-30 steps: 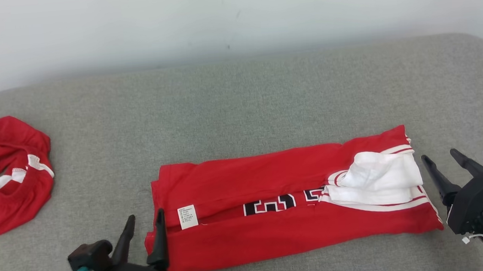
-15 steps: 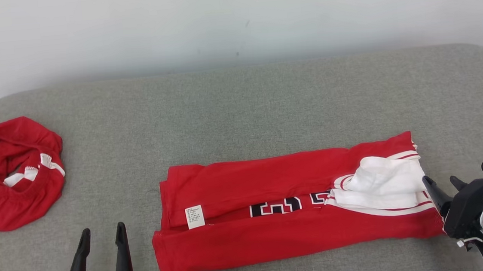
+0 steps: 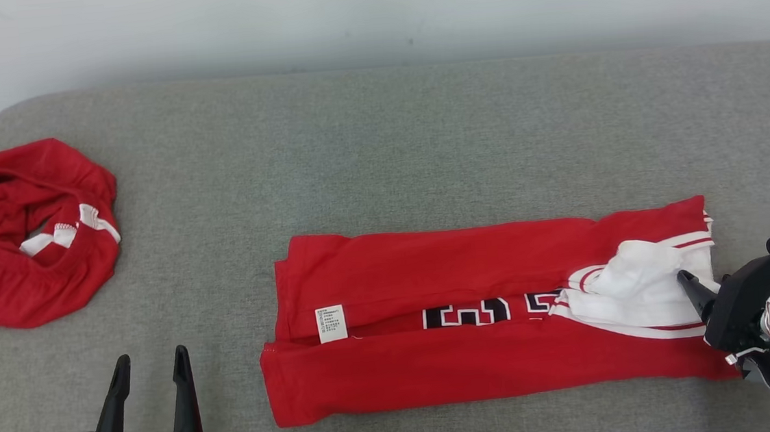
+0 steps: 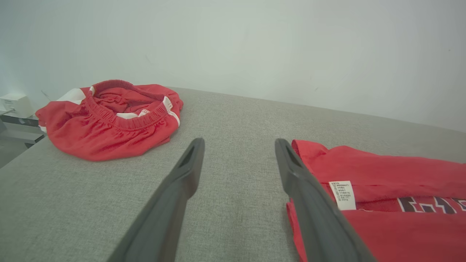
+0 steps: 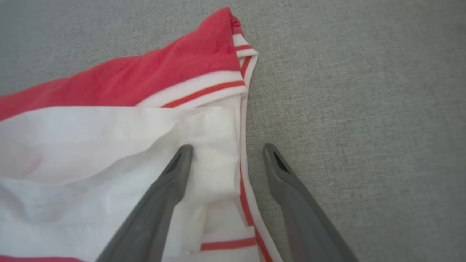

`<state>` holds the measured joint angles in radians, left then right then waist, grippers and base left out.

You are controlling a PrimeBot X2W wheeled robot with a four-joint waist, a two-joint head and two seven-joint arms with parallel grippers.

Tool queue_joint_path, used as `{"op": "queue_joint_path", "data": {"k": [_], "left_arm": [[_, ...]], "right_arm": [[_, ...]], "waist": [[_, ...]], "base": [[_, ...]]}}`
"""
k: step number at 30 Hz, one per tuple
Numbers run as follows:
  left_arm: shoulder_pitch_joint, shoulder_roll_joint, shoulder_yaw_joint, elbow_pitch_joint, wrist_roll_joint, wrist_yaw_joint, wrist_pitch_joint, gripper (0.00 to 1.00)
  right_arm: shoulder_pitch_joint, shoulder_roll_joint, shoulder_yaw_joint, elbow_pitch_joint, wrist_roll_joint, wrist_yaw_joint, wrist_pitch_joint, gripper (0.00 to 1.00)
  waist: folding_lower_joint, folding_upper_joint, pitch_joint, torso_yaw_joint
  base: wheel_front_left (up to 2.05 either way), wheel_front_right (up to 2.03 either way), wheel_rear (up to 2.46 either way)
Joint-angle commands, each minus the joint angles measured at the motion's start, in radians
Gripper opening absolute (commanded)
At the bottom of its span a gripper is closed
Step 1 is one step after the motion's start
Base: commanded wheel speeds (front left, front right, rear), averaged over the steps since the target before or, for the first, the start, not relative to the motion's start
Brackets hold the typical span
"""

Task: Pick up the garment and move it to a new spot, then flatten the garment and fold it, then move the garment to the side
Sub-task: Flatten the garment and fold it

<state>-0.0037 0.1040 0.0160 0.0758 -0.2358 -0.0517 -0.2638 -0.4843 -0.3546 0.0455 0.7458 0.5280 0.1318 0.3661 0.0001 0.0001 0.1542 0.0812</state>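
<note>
Red garment (image 3: 479,366) lies folded into a long strip on the grey cushion (image 3: 420,144), near side, centre to right. A white care label (image 3: 331,323) sits twd its left end, black-and-white numerals (image 3: 465,314) peek out along the fold mid-strip, and a white panel (image 3: 638,285) w/ red-striped trim bunches at the right end.

R gripper (image 5: 227,146) is at that right end, claw spread wide, nothing pinched. In the right wrist view one finger (image 5: 171,174) is over the white fabric and the other (image 5: 287,174) is over bare grey just beside the hem, so the garment's edge runs between them. Can't tell if the tips actually touch cloth. In the head view one dark finger (image 3: 694,290) pokes onto the white panel.

L gripper (image 3: 151,356) is near-left, fingers pointing far, claw spread too, empty. Bare cushion shows between its fingers in the left wrist view, w/ the garment's left end just beside the right-hand finger (image 4: 309,203).

Far left, a 2nd red piece, crumpled shorts (image 3: 26,278) w/ an elastic waistband and white trim, sits in a heap well apart from the strip. Pale wall (image 3: 341,13) behind.
</note>
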Motion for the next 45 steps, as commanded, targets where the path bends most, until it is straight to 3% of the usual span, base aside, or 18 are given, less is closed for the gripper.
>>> {"op": "queue_joint_path", "data": {"k": [1, 11, 12, 13, 14, 15, 24, 29, 35, 39, 45], "left_arm": [[-0.015, -0.006, 0.005, 0.006, 0.005, -0.001, 0.0, 1.0], [-0.032, -0.027, 0.027, 0.031, 0.018, -0.025, 0.0, 1.0], [-0.032, -0.028, 0.029, 0.032, 0.02, -0.027, 0.0, 1.0], [-0.03, -0.03, 0.03, 0.034, 0.021, -0.027, 0.0, 1.0], [-0.029, -0.032, 0.031, 0.035, 0.023, -0.026, 0.0, 1.0], [-0.026, -0.033, 0.03, 0.038, 0.025, -0.029, 0.0, 1.0], [-0.016, -0.043, 0.036, 0.05, 0.03, -0.037, 0.0, 1.0], [-0.008, -0.047, 0.039, 0.051, 0.024, -0.043, 0.0, 1.0], [0.008, -0.051, 0.034, 0.057, 0.015, -0.039, 0.0, 1.0], [0.012, -0.051, 0.032, 0.054, 0.009, -0.037, 0.0, 1.0], [0.029, -0.053, 0.031, 0.048, 0.007, -0.033, 0.0, 1.0]], "right_arm": [[-0.012, 0.009, -0.005, 0.011, -0.011, -0.002, 0.004, 1.0], [-0.01, 0.091, -0.02, 0.132, -0.069, 0.002, 0.135, 1.0], [-0.008, 0.095, -0.02, 0.136, -0.072, 0.002, 0.147, 0.9], [-0.005, 0.098, -0.021, 0.138, -0.076, 0.002, 0.157, 0.48], [-0.003, 0.097, -0.022, 0.137, -0.081, 0.002, 0.162, 0.39], [-0.002, 0.095, -0.025, 0.135, -0.088, 0.002, 0.161, 0.0], [-0.016, 0.029, -0.118, 0.097, -0.181, -0.003, 0.07, 0.0], [-0.029, -0.012, -0.219, 0.076, -0.297, -0.003, 0.004, 0.0], [-0.022, -0.026, -0.303, 0.029, -0.448, -0.003, 0.006, 0.0], [-0.014, 0.025, -0.303, -0.04, -0.484, -0.002, 0.037, 0.0], [0.003, 0.095, -0.206, -0.147, -0.455, -0.002, 0.096, 0.0]], "waist": [[-0.0001, -0.0001, 0.021, 0.021], [-0.0001, -0.0001, 0.035, 0.042], [-0.0001, -0.0001, 0.034, 0.042], [-0.0001, -0.0001, 0.032, 0.041], [-0.0001, -0.0001, 0.03, 0.039], [-0.0001, -0.0001, 0.028, 0.038], [-0.0001, -0.0001, 0.005, 0.015], [-0.0001, -0.0001, -0.015, 0.0], [-0.0001, -0.0001, -0.04, -0.013], [-0.0001, -0.0001, -0.054, -0.018], [-0.0001, -0.0001, -0.07, -0.028]], "base": [[0.0, 0.0, 0.0], [0.0, 0.0, 0.0], [0.0, 0.0, 0.0], [0.0, 0.0, 0.0], [0.0, 0.0, 0.0], [0.0, 0.0, 0.0], [0.0, 0.0, 0.0], [0.0, 0.0, 0.0], [0.0, 0.0, 0.0], [0.0, 0.0, 0.0], [0.0, 0.0, 0.0]]}}
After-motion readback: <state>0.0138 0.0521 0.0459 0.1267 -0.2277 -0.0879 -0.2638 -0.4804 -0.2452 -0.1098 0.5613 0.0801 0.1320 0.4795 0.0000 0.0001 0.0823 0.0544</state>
